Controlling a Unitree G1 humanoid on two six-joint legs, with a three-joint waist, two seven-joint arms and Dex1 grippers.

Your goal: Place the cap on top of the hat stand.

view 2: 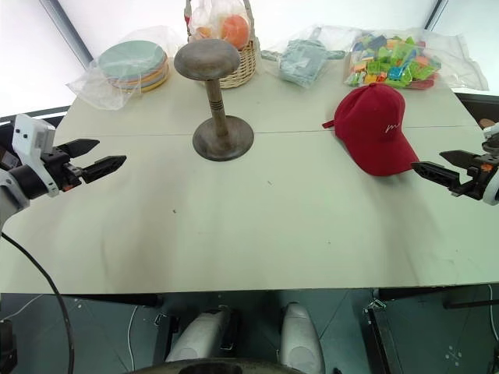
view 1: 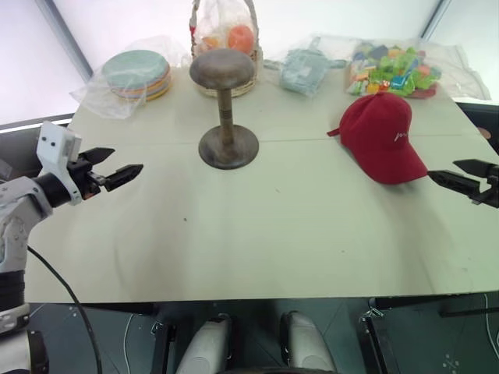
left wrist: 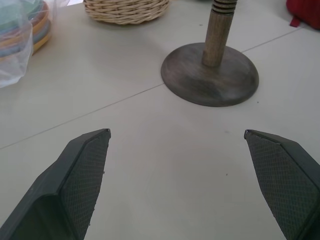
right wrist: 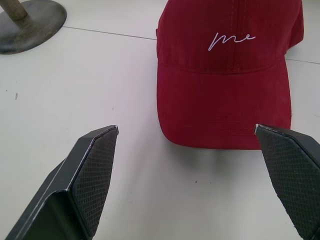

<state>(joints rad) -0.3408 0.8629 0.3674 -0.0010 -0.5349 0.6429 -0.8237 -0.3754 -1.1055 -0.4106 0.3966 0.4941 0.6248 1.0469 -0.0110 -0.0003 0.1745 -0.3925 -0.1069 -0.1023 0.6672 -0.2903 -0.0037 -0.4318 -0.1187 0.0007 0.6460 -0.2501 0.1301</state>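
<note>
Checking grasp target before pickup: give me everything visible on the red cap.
The cap is a dark red fabric baseball cap with a curved brim and white cursive embroidery on the front panel, with stitched seams over the crown. It lies crown up, flat on the pale table, on the robot's right, brim toward the right hand, which is open and just short of it. Nothing touches it but the table. The hat stand stands apart, bare.

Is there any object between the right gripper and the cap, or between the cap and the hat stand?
Nothing visible. Bare table lies between the open right gripper and the cap, and between the cap and the hat stand.
</note>
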